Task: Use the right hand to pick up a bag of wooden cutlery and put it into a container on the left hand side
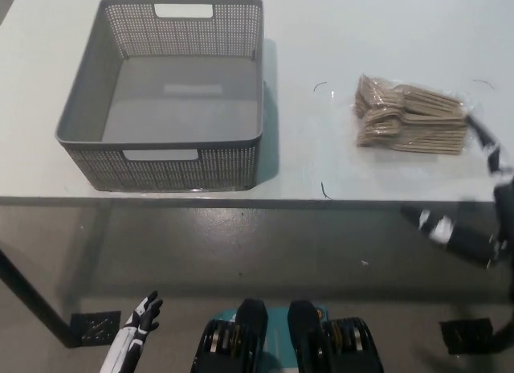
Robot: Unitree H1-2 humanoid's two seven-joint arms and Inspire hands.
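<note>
Right hand: black, enters from the picture's right edge at the level of the table's front edge. The image of it is motion-blurred. The fingers are spread wide and hold nothing. One finger reaches up over the table top and ends just beside the right end of the bag of wooden cutlery; contact cannot be confirmed. Another finger points left, below the table's front edge.

Bag of wooden cutlery: clear plastic, lies flat on the right part of the white table, long side running left to right, utensil heads toward the left. No hand holds it.

Grey basket: perforated walls with cut-out handles, stands upright on the left part of the table, its front wall close to the table's front edge. It is well apart from the bag.

Left hand: white, rests at the lower left, below the table, fingers apart, holding nothing
</note>
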